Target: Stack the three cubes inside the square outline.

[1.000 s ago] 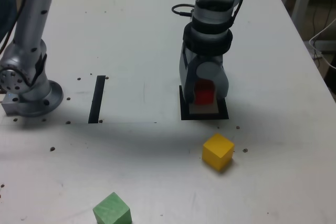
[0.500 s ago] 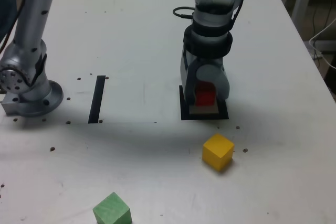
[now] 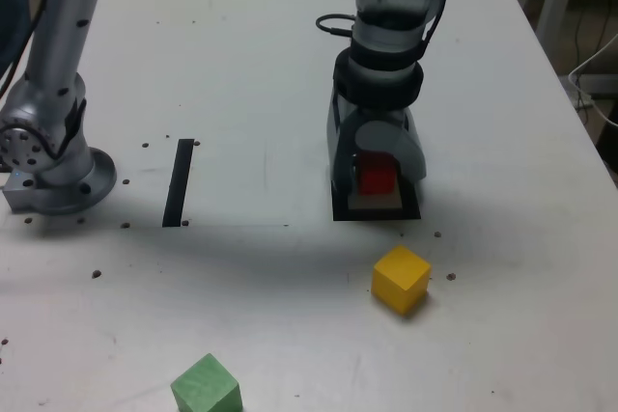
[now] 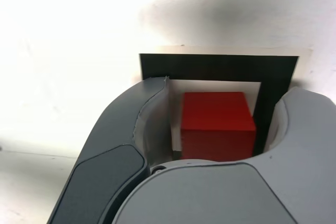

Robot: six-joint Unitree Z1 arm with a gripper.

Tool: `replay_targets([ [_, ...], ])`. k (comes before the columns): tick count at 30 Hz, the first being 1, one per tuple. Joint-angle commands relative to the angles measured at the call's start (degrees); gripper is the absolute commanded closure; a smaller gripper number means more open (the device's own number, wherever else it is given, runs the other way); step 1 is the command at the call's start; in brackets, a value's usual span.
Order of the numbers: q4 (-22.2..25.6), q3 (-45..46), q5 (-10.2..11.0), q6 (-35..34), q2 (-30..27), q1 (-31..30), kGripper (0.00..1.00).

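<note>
Progress stands at the first of three placements, judging by how the blocks lie. The small matte red wooden-looking cube [image 4: 217, 124] sits on the pale centre of the thick black square outline [image 4: 215, 65], well within its border in the wrist view. The grey two-fingered gripper [image 3: 376, 169] of the silver arm is down over that outline, its jaws standing on either side of the red cube. In the wrist view a thin gap shows between the cube and the inner face of one finger [image 4: 149, 114], while the other side is too close to judge, so the jaws look slightly parted rather than clamped, though I cannot tell whether the cube is fully released.

The small yellow wooden-looking cube [image 3: 401, 278] lies on the white table [image 3: 241, 74] near the outline, just in front of it toward the camera in the exterior view. The small light green wooden-looking cube [image 3: 206, 386] lies much farther from the outline, toward the exterior view's left and nearest the camera. Both appear untouched and must yet go on top of the red one.
</note>
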Motion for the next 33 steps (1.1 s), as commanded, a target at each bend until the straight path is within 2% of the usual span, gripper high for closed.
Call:
replay_targets([
  [1,1.22,-0.55,-0.06,0.04,-0.80,-0.22,0.01],
  [9,7.64,-3.99,0.36,-1.20,-4.23,-2.55,0.01],
  [14,11.11,-6.23,0.61,-5.05,-6.28,-5.44,0.01],
  [19,12.39,-8.41,-0.13,-14.05,-7.03,-8.88,0.01],
  [25,13.78,-10.66,-2.61,-27.12,-6.84,-11.08,0.01],
  [33,13.85,-11.29,-4.79,-36.10,-6.00,-12.87,0.01],
])
